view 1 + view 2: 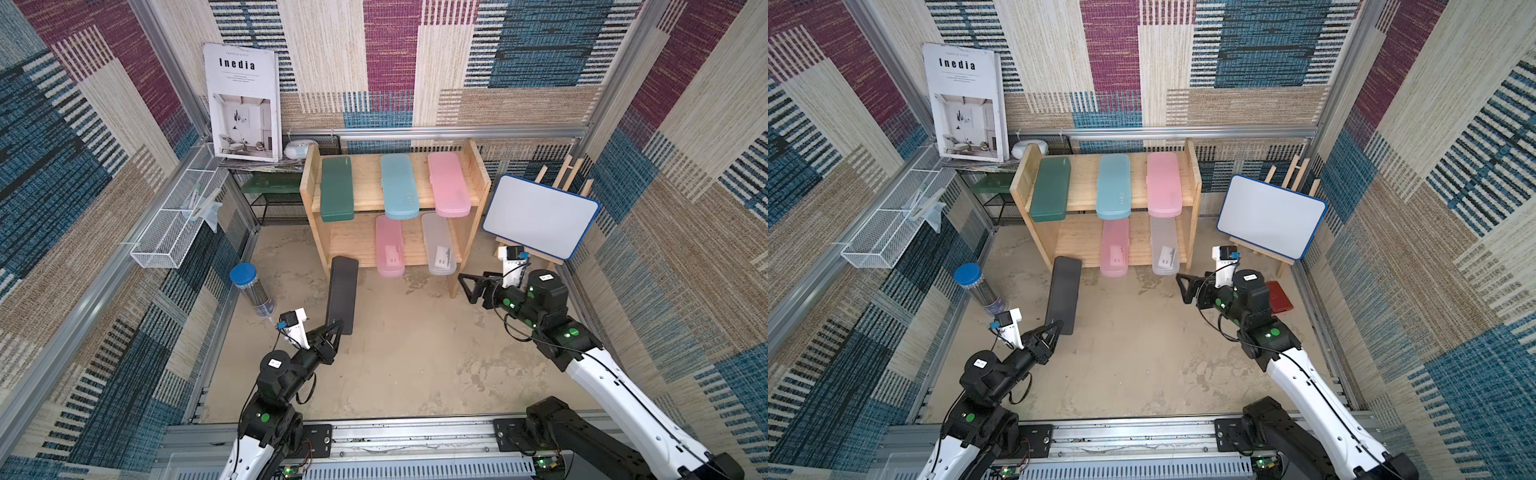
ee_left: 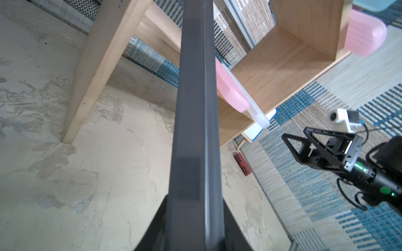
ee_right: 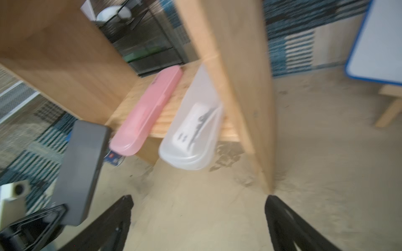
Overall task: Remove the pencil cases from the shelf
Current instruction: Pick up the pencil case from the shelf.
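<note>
Pinching the near end of the black pencil case (image 1: 343, 291), the left pincer (image 1: 338, 327) held that case out over the surface (image 1: 407, 353). The case's far end lay just by the front of the shelf's lower board; I could not tell whether they touched. Over by the shelf's right side panel, the right pincer (image 3: 199, 196) stood spread wide with nothing between its jaws.

That surface was tan and mottled, like rough plaster. Woven patchwork in blue, plum and cream covered the walls all round. A whiteboard (image 1: 540, 216) leaned on a little easel at the right, with a small red wallet (image 1: 1278, 296) lying below it. A blue-lidded clear tube (image 1: 251, 291) stood at the left, and a white wire basket (image 1: 178, 224) hung on the wall above it. A book titled "Inedia" (image 1: 245, 104) was propped on a black mesh rack (image 1: 278, 208) in the back corner.

On the top board of the light wooden shelf (image 1: 368, 187) lay the dark green case (image 1: 337, 189), the light blue case (image 1: 399, 187) and a pink case (image 1: 448, 185), side by side and overhanging the front. Below lay a second pink case (image 1: 390, 245) and the frosted clear case (image 1: 438, 245), also jutting forward.
</note>
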Action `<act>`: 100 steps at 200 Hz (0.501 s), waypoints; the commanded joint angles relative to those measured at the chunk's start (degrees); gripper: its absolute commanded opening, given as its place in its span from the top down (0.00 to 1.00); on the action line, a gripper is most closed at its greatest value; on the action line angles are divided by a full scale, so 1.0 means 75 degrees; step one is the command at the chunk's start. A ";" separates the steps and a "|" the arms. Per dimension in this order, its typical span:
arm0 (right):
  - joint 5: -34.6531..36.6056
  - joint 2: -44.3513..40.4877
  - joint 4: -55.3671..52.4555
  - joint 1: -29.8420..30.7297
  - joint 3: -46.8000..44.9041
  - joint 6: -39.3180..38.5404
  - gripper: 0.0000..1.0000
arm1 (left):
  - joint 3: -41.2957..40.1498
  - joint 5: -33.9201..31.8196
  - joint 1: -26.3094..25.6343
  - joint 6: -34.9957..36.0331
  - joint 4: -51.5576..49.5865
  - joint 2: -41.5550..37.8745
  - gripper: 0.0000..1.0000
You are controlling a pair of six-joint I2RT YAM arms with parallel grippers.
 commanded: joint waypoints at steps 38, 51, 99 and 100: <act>-0.1082 0.1741 0.2672 0.1725 0.0452 0.1778 0.01 | 0.0434 -0.0263 -0.0244 0.1652 -0.0570 -0.0257 0.89; -0.1187 0.2301 0.2782 0.1983 0.0823 0.1784 0.01 | 0.0528 -0.0210 -0.0264 0.1722 -0.0575 -0.0197 0.89; -0.1041 0.4154 0.3186 0.2997 0.2245 0.1752 0.01 | 0.0624 -0.0132 -0.0303 0.1619 -0.0598 -0.0347 0.89; -0.1028 0.4200 0.3170 0.3004 0.2279 0.1744 0.01 | 0.0613 -0.0135 -0.0303 0.1613 -0.0598 -0.0357 0.89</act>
